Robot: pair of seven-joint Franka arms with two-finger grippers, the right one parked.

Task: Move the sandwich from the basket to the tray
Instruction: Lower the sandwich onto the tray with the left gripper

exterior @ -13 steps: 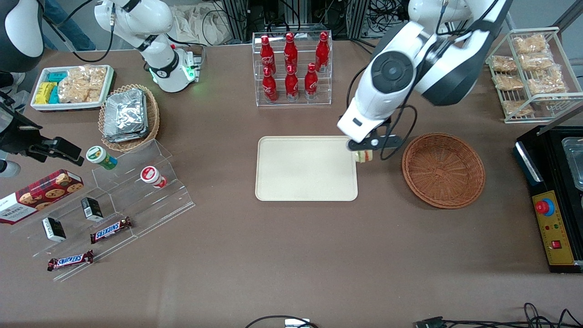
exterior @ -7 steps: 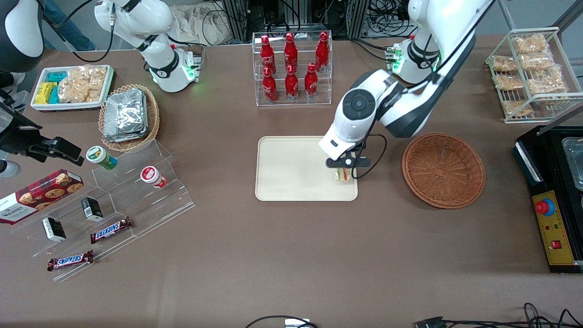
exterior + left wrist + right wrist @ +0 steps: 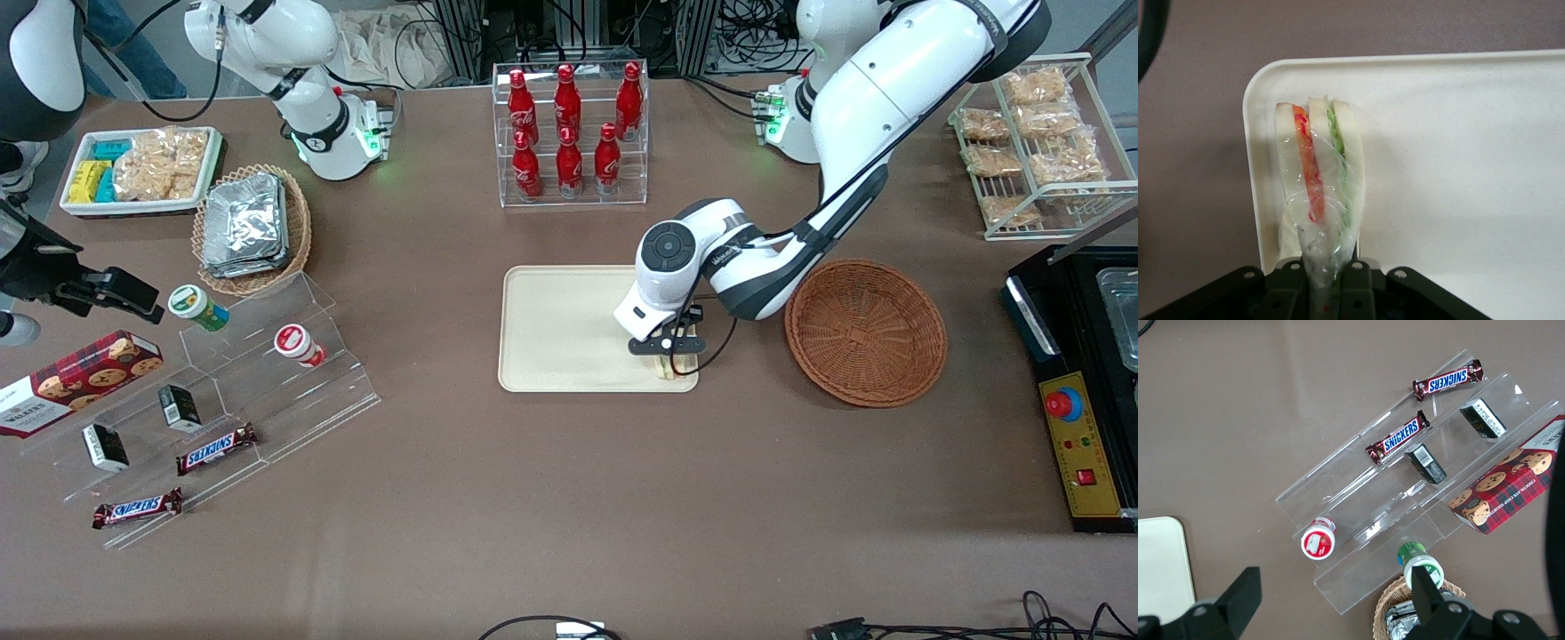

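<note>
While over tray point(image 3: 569, 329) corner | tool point(image 3: 674, 363) clamped on sandwich point(image 3: 1319, 180)

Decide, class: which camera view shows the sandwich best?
The left wrist view: the sandwich is left of its middle, filling layers plain, pinched by the gripper over the tray corner. The front view shows a sliver under the arm; the right wrist view shows none.
</note>
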